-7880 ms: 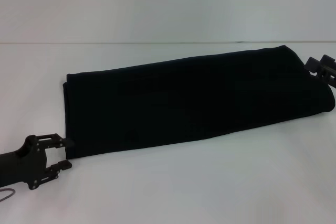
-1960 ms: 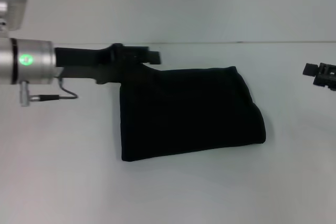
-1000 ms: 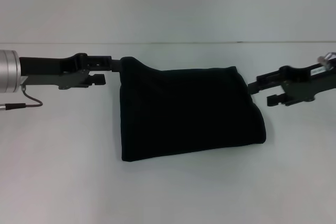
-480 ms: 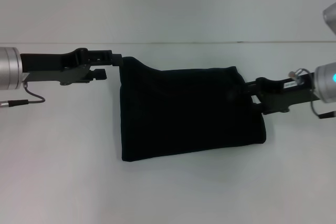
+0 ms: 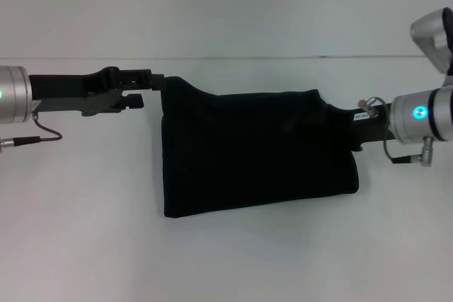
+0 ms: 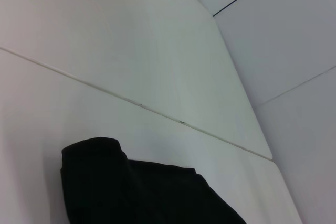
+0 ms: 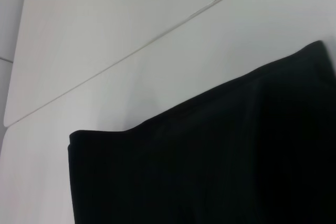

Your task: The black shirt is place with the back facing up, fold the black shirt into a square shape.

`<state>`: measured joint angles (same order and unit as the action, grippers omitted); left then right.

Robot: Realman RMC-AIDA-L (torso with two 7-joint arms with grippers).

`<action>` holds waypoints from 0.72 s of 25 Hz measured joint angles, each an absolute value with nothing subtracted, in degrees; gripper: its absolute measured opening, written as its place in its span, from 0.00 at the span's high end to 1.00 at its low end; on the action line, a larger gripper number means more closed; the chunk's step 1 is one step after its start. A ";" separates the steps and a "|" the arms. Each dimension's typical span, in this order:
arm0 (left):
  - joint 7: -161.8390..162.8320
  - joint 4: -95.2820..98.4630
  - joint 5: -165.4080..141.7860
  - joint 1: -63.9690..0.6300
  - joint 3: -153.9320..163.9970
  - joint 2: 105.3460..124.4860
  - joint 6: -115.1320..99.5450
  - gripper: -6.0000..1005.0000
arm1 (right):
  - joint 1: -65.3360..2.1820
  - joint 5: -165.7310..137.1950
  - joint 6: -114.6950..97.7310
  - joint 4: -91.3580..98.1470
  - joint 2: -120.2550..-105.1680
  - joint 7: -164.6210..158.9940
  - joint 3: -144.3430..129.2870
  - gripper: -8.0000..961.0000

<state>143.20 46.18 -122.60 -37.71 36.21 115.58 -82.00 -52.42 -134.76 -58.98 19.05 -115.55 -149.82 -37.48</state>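
The black shirt (image 5: 255, 153) lies folded into a rough square in the middle of the white table (image 5: 226, 266). Its far left corner pokes out toward the back, on the table. My left gripper (image 5: 160, 83) is open near that corner, and its arm reaches in from the left. In the left wrist view the shirt's (image 6: 147, 192) corner lies on the table. My right gripper (image 5: 345, 124) is pressed against the upper part of the shirt's right edge and merges with the black fabric. The right wrist view shows the shirt's (image 7: 210, 161) far edge and corner lying flat.
A seam in the table runs straight across behind the shirt, with more white tabletop beyond it. A thin cable (image 5: 42, 136) hangs from my left wrist above the table.
My right arm has come in from the right until its gripper meets the shirt's right edge. The left gripper has risen and moved sideways. Earlier the shirt lay as a long strip.
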 joint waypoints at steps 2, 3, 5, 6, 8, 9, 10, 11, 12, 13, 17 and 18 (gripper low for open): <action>143.19 46.18 -122.60 -37.71 36.21 115.57 -81.83 0.28 | -52.50 -134.71 -58.40 18.95 -116.28 -149.68 -37.52 0.21; 143.18 46.18 -122.46 -37.68 36.21 115.58 -81.69 0.28 | -52.53 -134.71 -58.30 18.93 -116.43 -149.73 -37.53 0.22; 143.18 46.13 -122.05 -37.58 36.21 115.58 -81.44 0.28 | -52.54 -134.71 -58.16 18.92 -116.53 -150.02 -37.47 0.23; 143.17 46.10 -121.86 -37.52 36.21 115.58 -81.36 0.28 | -52.40 -134.69 -58.23 19.03 -116.52 -150.09 -37.33 0.24; 143.17 46.12 -121.53 -37.43 36.21 115.58 -81.26 0.28 | -52.08 -134.50 -58.47 19.47 -116.25 -150.12 -37.12 0.26; 143.17 46.12 -121.46 -37.42 36.21 115.58 -81.25 0.28 | -51.97 -134.38 -58.70 19.62 -116.10 -150.11 -37.14 0.26; 143.17 46.12 -121.39 -37.42 36.21 115.58 -81.23 0.28 | -51.92 -134.27 -58.85 19.72 -115.94 -150.09 -37.25 0.27; 143.17 46.12 -121.32 -37.42 36.21 115.58 -81.20 0.29 | -51.90 -134.26 -58.88 19.73 -115.83 -150.05 -37.36 0.28; 143.17 46.12 -121.29 -37.43 36.21 115.58 -81.17 0.29 | -51.89 -134.28 -58.89 19.73 -115.78 -150.01 -37.49 0.28; 143.17 46.12 -121.27 -37.46 36.21 115.58 -81.08 0.29 | -51.88 -134.44 -58.80 20.04 -115.70 -149.94 -38.28 0.36; 143.17 46.05 -121.20 -37.58 36.21 115.58 -80.74 0.29 | -51.87 -134.40 -58.61 20.97 -115.66 -150.10 -39.66 0.61; 143.17 46.04 -121.20 -37.59 36.21 115.58 -80.68 0.29 | -51.90 -134.32 -58.58 21.16 -115.66 -150.12 -39.81 0.67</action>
